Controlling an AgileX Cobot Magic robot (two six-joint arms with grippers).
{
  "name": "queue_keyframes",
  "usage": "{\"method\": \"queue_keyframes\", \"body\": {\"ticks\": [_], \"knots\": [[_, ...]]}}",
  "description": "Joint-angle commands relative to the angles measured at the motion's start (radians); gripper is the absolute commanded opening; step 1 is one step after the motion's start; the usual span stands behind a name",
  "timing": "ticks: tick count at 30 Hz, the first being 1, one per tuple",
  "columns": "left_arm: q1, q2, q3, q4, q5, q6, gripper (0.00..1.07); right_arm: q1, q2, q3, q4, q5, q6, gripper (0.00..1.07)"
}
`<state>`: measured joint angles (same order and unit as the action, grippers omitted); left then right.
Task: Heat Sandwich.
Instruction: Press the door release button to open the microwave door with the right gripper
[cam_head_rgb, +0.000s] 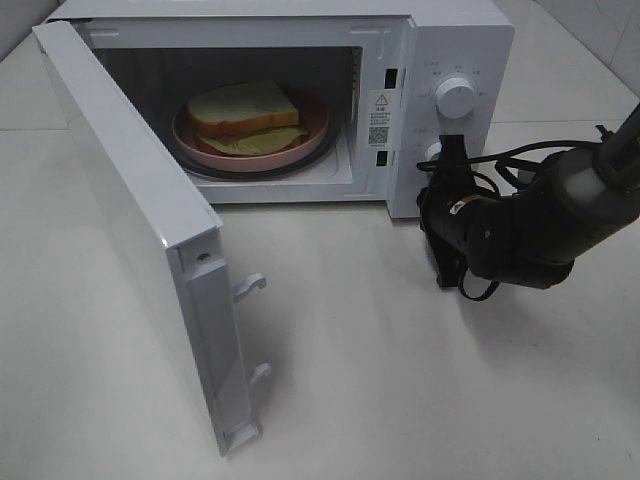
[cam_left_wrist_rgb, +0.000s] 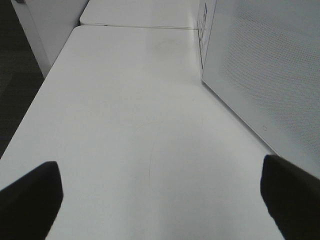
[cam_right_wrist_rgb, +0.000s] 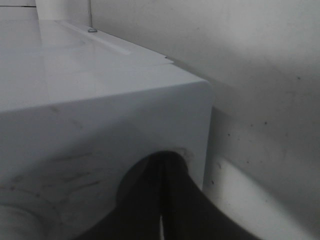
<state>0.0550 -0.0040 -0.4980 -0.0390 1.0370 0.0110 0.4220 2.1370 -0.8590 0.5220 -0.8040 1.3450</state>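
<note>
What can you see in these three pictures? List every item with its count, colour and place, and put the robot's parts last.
microwave: one, white, at the back of the table, door open.
microwave door: one, white, swung out on the left.
sandwich: one, white bread with tan crust and green lettuce, on the plate.
plate: one, pink, round, inside the microwave.
upper knob: one, white, on the control panel.
lower knob: one, white, below it, partly hidden.
warning sticker: one, white, on the frame right of the cavity.
table: one, white, under everything.
right gripper: one, black, shut, at the lower knob.
left gripper: one, black, open, above the table beside the microwave door.
</note>
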Motion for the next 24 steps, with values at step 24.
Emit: {"method": "queue_keyframes", "body": {"ticks": [24], "knots": [[0.002, -0.025, 0.003, -0.004, -0.001, 0.002, 1.01, -0.026, -0.215, 0.158, -0.180, 0.184, -0.071, 0.01]]}}
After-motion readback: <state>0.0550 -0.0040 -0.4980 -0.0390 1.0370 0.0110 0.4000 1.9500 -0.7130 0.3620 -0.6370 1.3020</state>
